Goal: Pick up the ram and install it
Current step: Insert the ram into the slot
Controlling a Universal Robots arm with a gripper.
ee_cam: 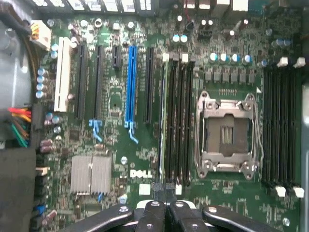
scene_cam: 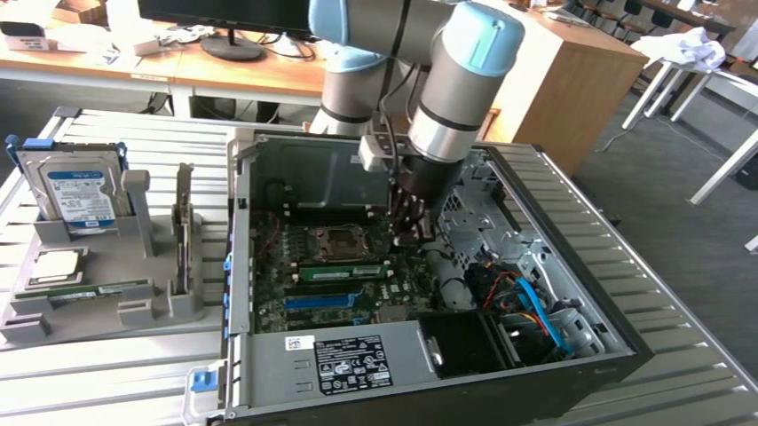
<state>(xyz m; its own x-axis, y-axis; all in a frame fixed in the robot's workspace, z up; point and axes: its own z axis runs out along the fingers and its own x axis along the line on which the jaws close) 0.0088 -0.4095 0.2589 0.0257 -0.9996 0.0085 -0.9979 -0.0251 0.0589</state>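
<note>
The ram (scene_cam: 343, 271) is a thin green stick standing on edge in a slot of the motherboard, just beside the processor socket (scene_cam: 337, 241). In the wrist view the ram (ee_cam: 161, 121) fills the memory slot nearest the blue connector, with black slots beside it. My gripper (ee_cam: 164, 187) is shut, its two fingertips pressed together with nothing between them, right over one end of that stick. Whether they touch it I cannot tell. In the exterior view the gripper (scene_cam: 409, 238) reaches down into the open computer case (scene_cam: 569, 293).
A grey holder (scene_cam: 71, 319) at the exterior view's left carries a hard drive (scene_cam: 77, 195), a silver processor chip (scene_cam: 57, 266), a green stick (scene_cam: 101, 290) lying flat and an upright dark card (scene_cam: 184, 226). Case walls, cables (scene_cam: 533, 306) and a drive cage surround the motherboard.
</note>
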